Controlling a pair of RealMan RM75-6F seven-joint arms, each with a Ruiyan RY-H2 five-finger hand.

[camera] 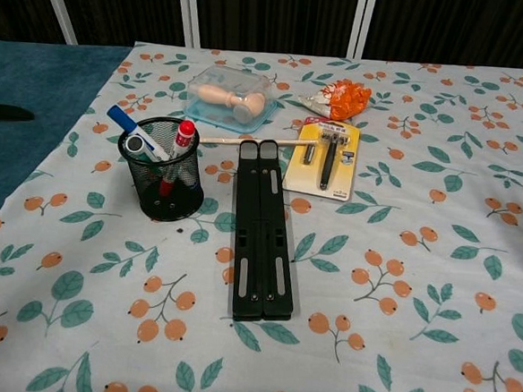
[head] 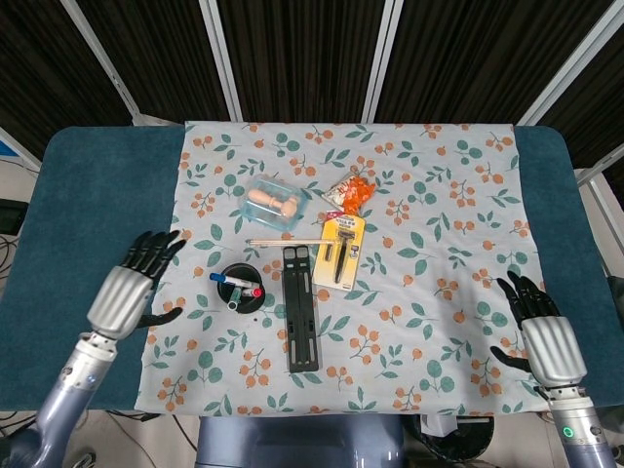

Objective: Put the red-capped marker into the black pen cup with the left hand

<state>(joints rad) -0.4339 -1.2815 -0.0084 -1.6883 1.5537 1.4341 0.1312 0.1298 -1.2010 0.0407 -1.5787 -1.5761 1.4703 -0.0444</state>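
The red-capped marker (camera: 181, 145) stands tilted inside the black mesh pen cup (camera: 162, 182), its cap above the rim, beside a blue-capped marker (camera: 133, 131). From above, the cup (head: 240, 289) shows the red cap (head: 255, 292) at its right side. My left hand (head: 130, 288) is off to the left of the cup over the blue table edge, fingers spread and holding nothing; in the chest view only a dark fingertip (camera: 3, 110) shows. My right hand (head: 542, 333) rests open at the table's right front.
A black folded stand (camera: 258, 238) lies right of the cup. Behind it are a thin wooden stick (camera: 247, 140), a clear box with a wooden item (camera: 231, 99), a razor pack (camera: 328, 159) and an orange snack bag (camera: 342, 98).
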